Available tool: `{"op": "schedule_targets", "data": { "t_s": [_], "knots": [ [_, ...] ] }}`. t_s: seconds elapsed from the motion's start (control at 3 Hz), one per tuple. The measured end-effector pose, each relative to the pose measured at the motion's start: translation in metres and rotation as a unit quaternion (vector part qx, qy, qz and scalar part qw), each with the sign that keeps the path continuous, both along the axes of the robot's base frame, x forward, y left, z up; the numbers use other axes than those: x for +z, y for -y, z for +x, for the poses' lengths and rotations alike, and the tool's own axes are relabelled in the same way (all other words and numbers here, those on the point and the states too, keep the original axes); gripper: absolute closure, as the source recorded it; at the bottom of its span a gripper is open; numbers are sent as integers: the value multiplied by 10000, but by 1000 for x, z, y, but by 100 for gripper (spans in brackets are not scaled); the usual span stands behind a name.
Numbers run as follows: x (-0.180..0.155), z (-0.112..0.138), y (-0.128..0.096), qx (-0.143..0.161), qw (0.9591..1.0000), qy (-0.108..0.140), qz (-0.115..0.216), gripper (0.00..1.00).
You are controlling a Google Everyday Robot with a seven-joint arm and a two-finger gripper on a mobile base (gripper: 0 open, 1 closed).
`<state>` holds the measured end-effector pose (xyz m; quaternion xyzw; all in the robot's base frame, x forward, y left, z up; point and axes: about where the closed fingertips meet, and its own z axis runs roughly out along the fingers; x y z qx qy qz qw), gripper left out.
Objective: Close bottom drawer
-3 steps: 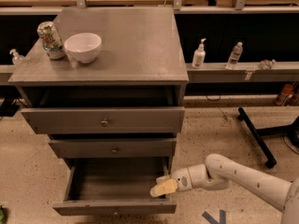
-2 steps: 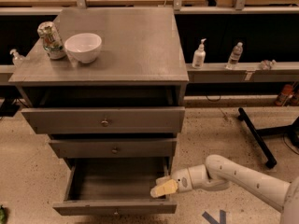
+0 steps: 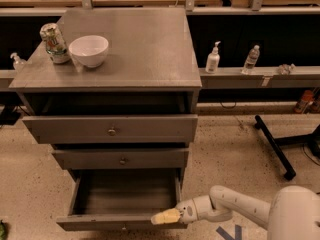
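The bottom drawer sits pulled well out at the lower centre-left of the frame, its grey box showing nothing inside and its front panel running along the bottom edge. The gripper comes in from the lower right on a white arm. Its yellowish tip rests at the right end of that front panel, about level with its top edge. Whether it is open or shut cannot be told, though it seems to hold nothing. The main risk lies in that off-centre contact: a push this far to the right could twist the drawer on its runners and jam it partway. The tip also sits high, so it might slide over the panel's edge into the box and get pinched under the middle drawer above. A hard shove could jolt the cabinet and shift the white bowl and can on its top at upper left.
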<state>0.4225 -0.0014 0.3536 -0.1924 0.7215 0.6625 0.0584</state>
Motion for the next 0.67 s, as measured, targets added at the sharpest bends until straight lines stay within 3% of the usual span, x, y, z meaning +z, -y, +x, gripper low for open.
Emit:
{"op": "schedule_targets", "data": {
  "t_s": [0.33,0.67],
  "knots": [
    [-23,-14,-10,-124,9991,-349,215,72],
    [-24,-16,-13,-104,9990,-371,229,95]
  ]
}}
